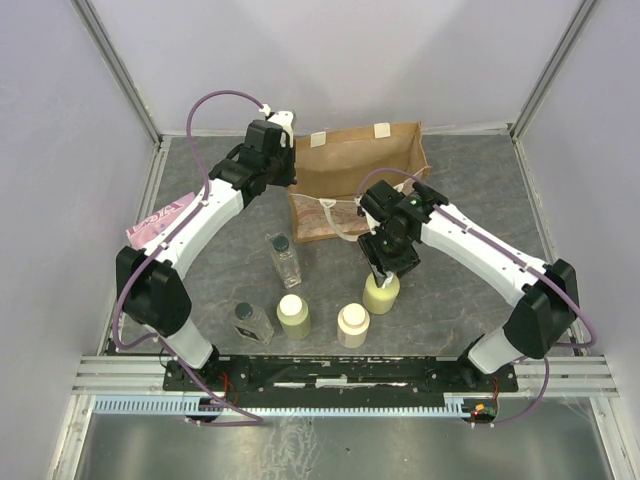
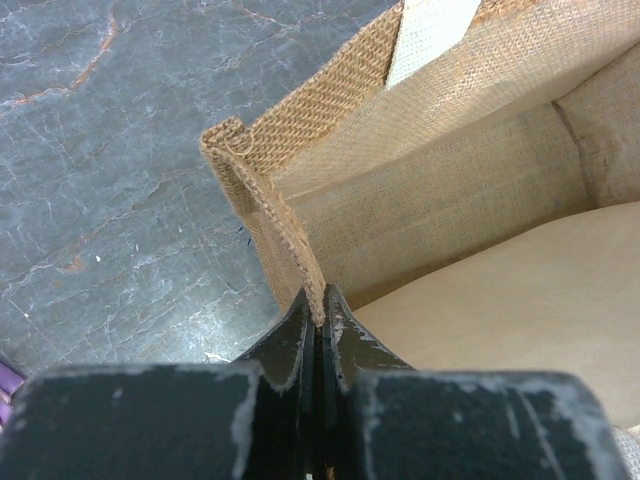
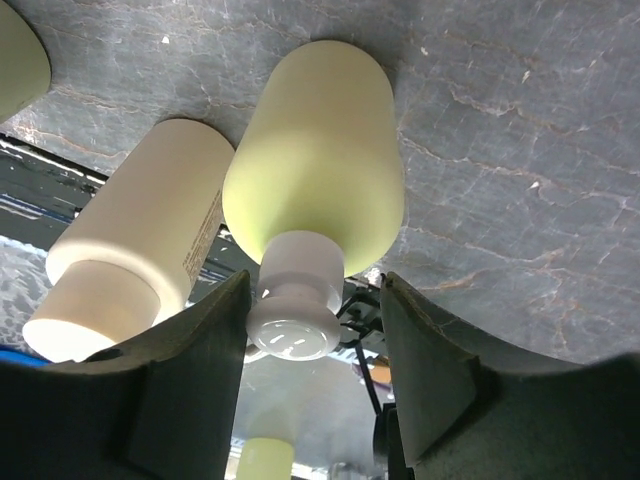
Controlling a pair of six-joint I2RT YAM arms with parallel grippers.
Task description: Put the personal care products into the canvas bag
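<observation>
Right gripper [image 3: 315,335]: jaws stood apart, straddling pump bottle [image 3: 315,170] head; gap on one side, nothing clamped.
Bottle axis: vertical, pump up.
Risk: off-centre close could tip it into cream-capped bottle [image 3: 130,240] beside it.
Left gripper [image 2: 320,305]: pinched closed on canvas bag [image 2: 450,190] rim.
Top view: pump bottle near table [image 1: 480,200] near edge, right of centre; canvas bag far middle, mouth up; rim slip would sag it.

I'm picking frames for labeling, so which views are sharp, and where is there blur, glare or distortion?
Top external view: even soft light, faint shadows on the table, everything sharp. Left wrist view: canvas bag weave crisp, the left gripper up close looks soft. Right wrist view: pale yellow pump bottle looks stretched by the close lens, no harsh glare, the right gripper dark in the foreground.
</observation>
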